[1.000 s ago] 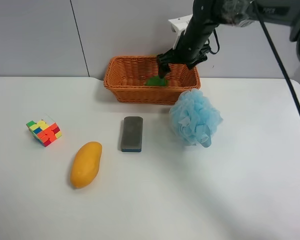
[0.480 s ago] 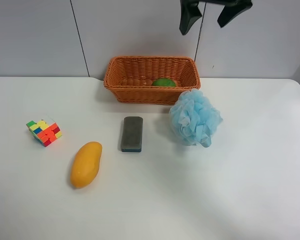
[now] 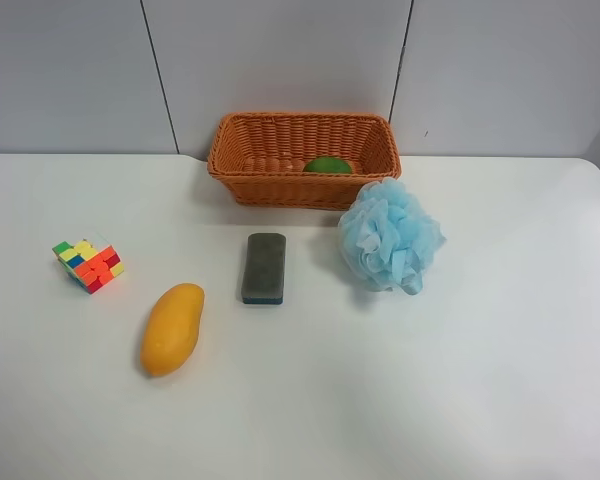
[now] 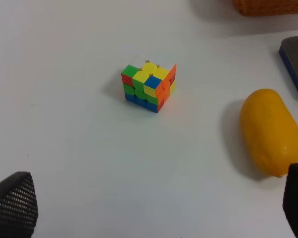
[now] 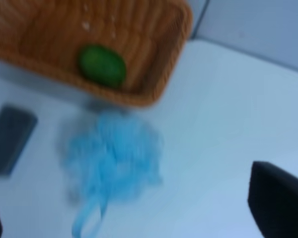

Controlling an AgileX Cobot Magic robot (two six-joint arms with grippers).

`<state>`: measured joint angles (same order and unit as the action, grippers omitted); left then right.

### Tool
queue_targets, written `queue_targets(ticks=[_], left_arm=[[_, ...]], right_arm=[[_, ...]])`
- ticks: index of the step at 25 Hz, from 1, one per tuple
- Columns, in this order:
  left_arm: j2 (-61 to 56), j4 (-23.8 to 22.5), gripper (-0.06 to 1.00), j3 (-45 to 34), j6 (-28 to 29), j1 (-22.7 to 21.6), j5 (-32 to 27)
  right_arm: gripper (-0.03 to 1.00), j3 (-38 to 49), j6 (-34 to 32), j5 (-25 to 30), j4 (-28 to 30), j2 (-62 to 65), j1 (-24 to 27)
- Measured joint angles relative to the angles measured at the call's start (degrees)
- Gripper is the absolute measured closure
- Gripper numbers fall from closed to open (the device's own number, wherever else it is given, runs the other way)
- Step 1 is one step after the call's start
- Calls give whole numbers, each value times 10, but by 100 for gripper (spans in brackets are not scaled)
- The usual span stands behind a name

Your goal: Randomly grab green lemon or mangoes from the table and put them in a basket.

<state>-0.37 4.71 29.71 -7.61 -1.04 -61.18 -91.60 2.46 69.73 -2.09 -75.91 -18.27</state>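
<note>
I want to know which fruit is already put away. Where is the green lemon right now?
The green lemon lies inside the basket, toward its right end in the exterior high view, just behind the blue bath pouf; the mango is still on the table.

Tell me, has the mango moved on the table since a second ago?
No. The mango lies in the same spot on the table, still below and right of the puzzle cube and left of the gray eraser.

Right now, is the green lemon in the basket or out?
In: the green lemon lies inside the basket, nothing gripping it.
</note>
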Motion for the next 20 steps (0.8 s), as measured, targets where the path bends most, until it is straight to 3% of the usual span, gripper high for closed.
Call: queue_targets(ticks=[4,10,14,20], left_arm=[[0,0,-5,0,0,0,0],[0,0,-5,0,0,0,0],[0,0,-5,0,0,0,0],[0,0,-5,0,0,0,0]], right_arm=[[-2,181,0,2,4,166,0],[-2,385,-10,4,4,427,-1],[-2,476,-25,4,6,577,-2],[-2,572,-25,-46,6,725,-2]])
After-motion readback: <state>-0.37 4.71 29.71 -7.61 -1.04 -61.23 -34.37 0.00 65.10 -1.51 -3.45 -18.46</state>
